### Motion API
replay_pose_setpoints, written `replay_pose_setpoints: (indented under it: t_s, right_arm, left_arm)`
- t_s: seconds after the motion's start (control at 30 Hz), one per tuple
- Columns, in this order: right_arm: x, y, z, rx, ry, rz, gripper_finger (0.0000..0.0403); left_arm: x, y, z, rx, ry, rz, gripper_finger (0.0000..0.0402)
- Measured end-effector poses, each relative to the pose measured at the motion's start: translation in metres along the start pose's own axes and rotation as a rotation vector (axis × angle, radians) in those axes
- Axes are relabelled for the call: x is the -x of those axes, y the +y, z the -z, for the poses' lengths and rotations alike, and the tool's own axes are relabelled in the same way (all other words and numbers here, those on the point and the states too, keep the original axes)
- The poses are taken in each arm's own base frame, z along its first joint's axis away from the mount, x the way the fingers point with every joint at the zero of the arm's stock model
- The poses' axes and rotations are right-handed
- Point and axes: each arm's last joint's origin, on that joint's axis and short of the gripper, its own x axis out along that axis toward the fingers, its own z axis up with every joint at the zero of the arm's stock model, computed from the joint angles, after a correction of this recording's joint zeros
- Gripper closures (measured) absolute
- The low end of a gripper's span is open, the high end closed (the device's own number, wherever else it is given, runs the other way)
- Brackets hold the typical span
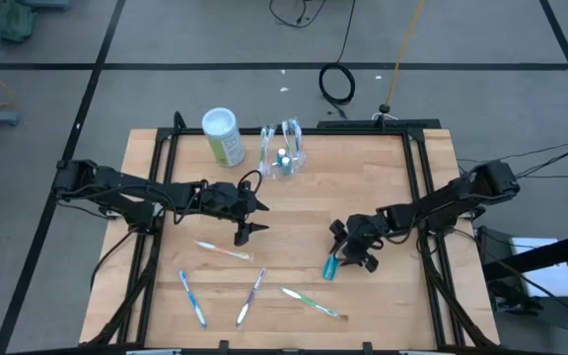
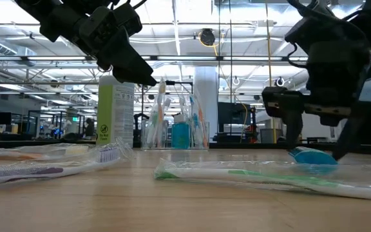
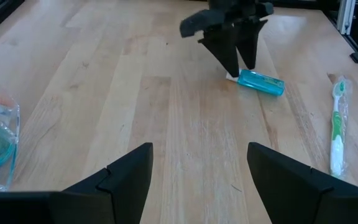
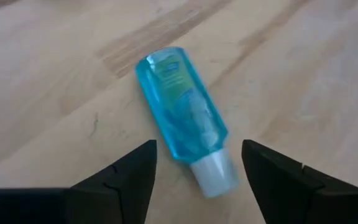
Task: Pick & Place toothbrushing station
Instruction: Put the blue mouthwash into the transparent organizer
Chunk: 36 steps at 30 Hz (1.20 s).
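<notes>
Toward the far edge of the desk (image 1: 383,197), well away from the right arm but close to the left, the toothbrushing station (image 1: 282,151) stands upright just beside a green canister (image 1: 223,135), with bare wood open between it and the hands. The right hand (image 1: 355,251) hangs with its fingers spread wide and holding nothing, right over a small blue bottle (image 4: 182,112) lying flat on its side, while the left hand (image 1: 251,217) hovers mid-desk, also wide open and empty. Four wrapped toothbrushes (image 1: 223,250) lie scattered along the near side, and the station's contents are hard to make out through the clear plastic.
</notes>
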Motion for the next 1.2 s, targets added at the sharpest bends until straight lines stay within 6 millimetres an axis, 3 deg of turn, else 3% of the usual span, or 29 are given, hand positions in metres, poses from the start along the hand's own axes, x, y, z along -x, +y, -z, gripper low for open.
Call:
replay_pose_setpoints:
  t_s: [0.2, 0.4, 0.9, 1.07, 1.2]
  right_arm:
    - [-0.006, 0.003, 0.003, 0.135, 0.019, -0.024, 0.0171]
    - [-0.006, 0.003, 0.004, 0.053, 0.027, -0.026, 0.0179]
    - [-0.004, 0.002, 0.005, 0.088, 0.069, 0.02, 0.0312]
    - [0.001, -0.001, 0.001, 0.156, 0.097, 0.116, 0.0305]
    - [0.006, -0.002, -0.004, 0.363, 0.155, 0.217, 0.0293]
  left_arm:
    - [0.0, 0.001, -0.001, -0.04, -0.008, -0.032, 0.0135]
    - [0.0, 0.002, -0.001, -0.051, -0.009, -0.052, 0.0135]
    - [0.0, 0.002, -0.001, -0.065, -0.011, -0.052, 0.0135]
    - [0.0, 0.001, -0.008, -0.03, -0.085, -0.049, 0.0135]
    - [0.002, 0.001, -0.019, 0.02, -0.204, -0.039, 0.0135]
